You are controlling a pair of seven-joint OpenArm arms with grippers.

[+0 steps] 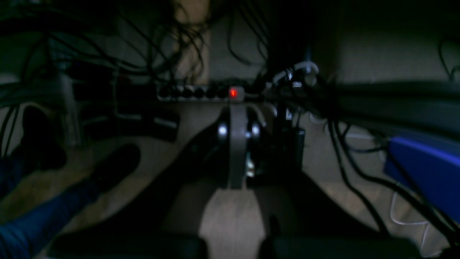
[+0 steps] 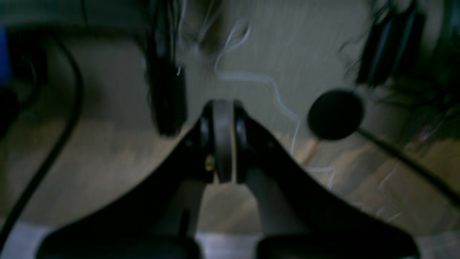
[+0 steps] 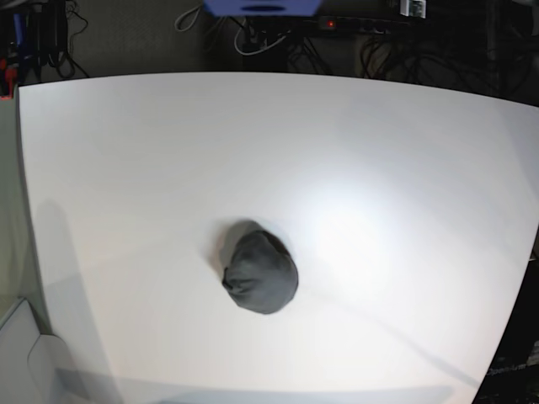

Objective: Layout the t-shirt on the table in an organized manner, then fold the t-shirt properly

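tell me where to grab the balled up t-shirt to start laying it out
Judging from the base view, the t-shirt sits bunched into a rounded lump near the middle of the table, with no hem, sleeve or collar clearly showing. Probably best to come straight down from above and pinch a raised fold on top of the lump, then lift so the cloth hangs open. Nothing stands close beside it.

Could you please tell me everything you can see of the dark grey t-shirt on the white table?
The dark charcoal-grey cloth t-shirt is bunched into a compact, rounded, wrinkled lump, not laid out at all. No sleeves, collar or label can be made out. It sits slightly left of and below the middle of the large smooth white table in the base view. Only the tabletop touches it; no arm is near it there, and neither wrist view shows it.
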